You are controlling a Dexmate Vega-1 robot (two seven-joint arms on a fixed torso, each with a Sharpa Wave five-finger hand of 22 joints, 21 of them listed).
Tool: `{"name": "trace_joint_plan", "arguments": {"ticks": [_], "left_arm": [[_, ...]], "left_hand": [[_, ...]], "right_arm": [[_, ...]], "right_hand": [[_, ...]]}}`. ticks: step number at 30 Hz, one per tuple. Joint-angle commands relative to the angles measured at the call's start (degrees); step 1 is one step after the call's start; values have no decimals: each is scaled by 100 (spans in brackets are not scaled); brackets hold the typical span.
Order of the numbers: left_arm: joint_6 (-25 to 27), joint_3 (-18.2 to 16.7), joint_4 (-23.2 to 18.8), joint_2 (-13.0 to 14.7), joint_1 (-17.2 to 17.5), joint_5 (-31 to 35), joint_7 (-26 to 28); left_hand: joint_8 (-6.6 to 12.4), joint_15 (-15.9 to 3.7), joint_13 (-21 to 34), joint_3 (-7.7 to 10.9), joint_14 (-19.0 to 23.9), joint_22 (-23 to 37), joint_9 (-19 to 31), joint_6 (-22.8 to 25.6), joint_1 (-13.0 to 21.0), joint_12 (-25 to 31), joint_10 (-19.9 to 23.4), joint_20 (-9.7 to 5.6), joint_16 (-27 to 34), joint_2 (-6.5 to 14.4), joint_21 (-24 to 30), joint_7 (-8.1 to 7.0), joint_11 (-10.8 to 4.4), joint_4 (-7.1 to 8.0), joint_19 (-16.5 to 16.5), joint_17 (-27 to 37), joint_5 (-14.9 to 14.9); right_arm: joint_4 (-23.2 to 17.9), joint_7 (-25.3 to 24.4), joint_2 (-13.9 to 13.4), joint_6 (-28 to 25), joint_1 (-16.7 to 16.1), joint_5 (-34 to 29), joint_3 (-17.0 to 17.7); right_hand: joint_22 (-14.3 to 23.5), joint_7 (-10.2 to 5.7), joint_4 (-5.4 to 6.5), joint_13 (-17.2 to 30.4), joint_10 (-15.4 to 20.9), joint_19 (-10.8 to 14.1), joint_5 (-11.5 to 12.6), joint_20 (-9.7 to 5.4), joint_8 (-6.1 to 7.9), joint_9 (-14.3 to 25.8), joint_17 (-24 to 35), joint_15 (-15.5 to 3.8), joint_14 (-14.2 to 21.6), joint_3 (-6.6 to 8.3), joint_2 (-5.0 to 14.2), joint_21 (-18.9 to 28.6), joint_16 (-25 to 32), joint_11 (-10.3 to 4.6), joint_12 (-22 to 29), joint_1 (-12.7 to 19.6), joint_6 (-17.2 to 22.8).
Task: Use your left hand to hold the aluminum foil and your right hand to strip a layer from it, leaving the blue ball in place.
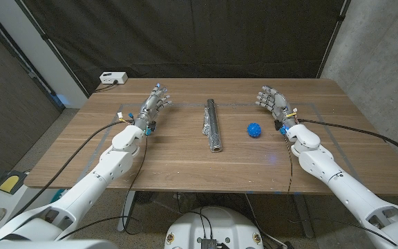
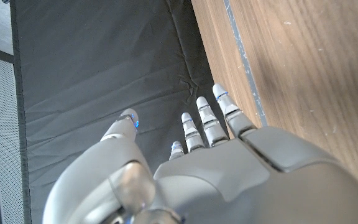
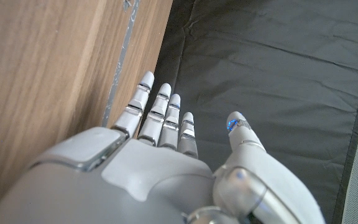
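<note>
We find no text, label, brand, number or sign that can be read in any of the views. The white box at the far edge of the desk shows dark marks too small for us to make out, and the foil roll carries no print we can see.

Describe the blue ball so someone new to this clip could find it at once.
On the wooden table, look between the silver aluminium foil roll at the centre and the robot's right hand. The small spiky blue ball lies there, touching neither. It is the only blue, round thing on the table.
</note>
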Motion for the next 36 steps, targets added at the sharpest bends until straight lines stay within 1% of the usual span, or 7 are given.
{"name": "trace_joint_plan", "arguments": {"ticks": [1,5,9,14,24,31,36], "left_arm": [[137,70,-178,101,-32,229,154],[264,90,-290,198,-64,297,182],[469,149,-439,352,-149,421,167],[900,275,-743,641,-298,697,187],[1752,426,-1497,1108,-473,1278,494],[2650,621,-2122,1468,-751,1734,510],[3104,781,-2336,1574,-1056,1960,328]], "left_hand": [[-106,-239,30,-33,-1050,41,-22,400,60,-161,-706,-135,-92,-69,-279,-41,-118,-56,-603,10,49],[-321,-212,31,-26,-982,48,-14,-111,133,-132,-831,-106,-24,-74,-266,-54,-123,-109,-551,6,43],[-357,-192,33,-29,-930,52,-6,-292,150,-132,-883,-98,-5,-78,-257,-65,-141,-122,-525,8,36],[-335,-178,36,-48,-1015,55,6,-370,179,-161,-1042,-94,-43,-124,-274,-67,-141,-158,-562,7,27],[-174,-146,47,-8,-1111,61,29,-184,596,-118,-1209,-139,-43,-258,-269,222,-183,-470,-523,-9,52],[-84,-161,49,-25,-1008,66,30,52,879,-62,-1127,-145,-11,-404,-243,246,-414,-645,-439,-11,80],[-81,-135,51,-23,-1004,71,31,83,972,-53,-1106,-105,-16,-417,-243,278,-402,-667,-440,-10,89]], "right_arm": [[9,-18,-16,18,-29,-11,19],[11,11,-28,16,-38,15,30],[46,61,-25,29,-33,35,29],[108,115,-3,76,-26,57,29],[341,293,104,338,-7,72,12],[569,419,229,584,8,71,-14],[697,467,312,784,0,40,-30]], "right_hand": [[27,-11,13,14,2,-231,38,37,75,11,35,130,-218,36,3,-93,-86,9,-15,29,233],[27,1,30,14,37,-269,37,50,80,11,41,163,-172,36,12,-110,-56,16,-4,11,282],[29,3,45,16,133,-271,38,54,73,11,47,210,-98,38,22,-113,-23,50,29,-6,304],[30,9,61,18,225,-275,39,58,72,12,53,229,-53,38,32,-116,-5,75,61,-27,334],[34,24,86,23,327,-254,39,82,63,13,62,263,52,35,43,-110,30,95,91,-64,369],[36,25,98,26,379,-252,40,90,60,14,66,273,90,35,46,-111,39,116,106,-83,389],[37,21,102,27,397,-254,39,95,59,15,67,277,96,33,45,-112,37,115,109,-94,403]]}}
